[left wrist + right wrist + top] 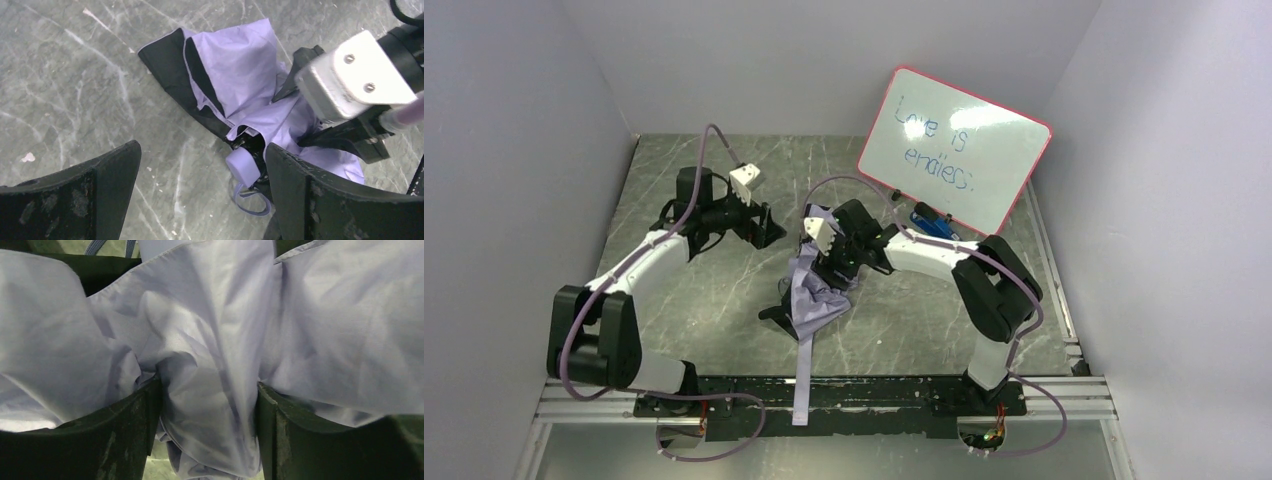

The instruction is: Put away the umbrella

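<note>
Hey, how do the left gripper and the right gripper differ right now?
The right gripper is closing on a bunch of the umbrella's lavender fabric between its fingers, while the left gripper is open and holds nothing. The right gripper sits on the umbrella, while in the top view the left gripper is off to its left, apart from it. Both have dark fingers and point toward the umbrella.

umbrella point(816, 300): folded down but loose and crumpled, lying at the centre of the top view
fabric point(240, 70): lavender outside, black lining showing in the folds
handle point(242, 165): pale lilac, lower centre of the left wrist view
loop point(252, 204): thin, lilac, just below the handle
</note>
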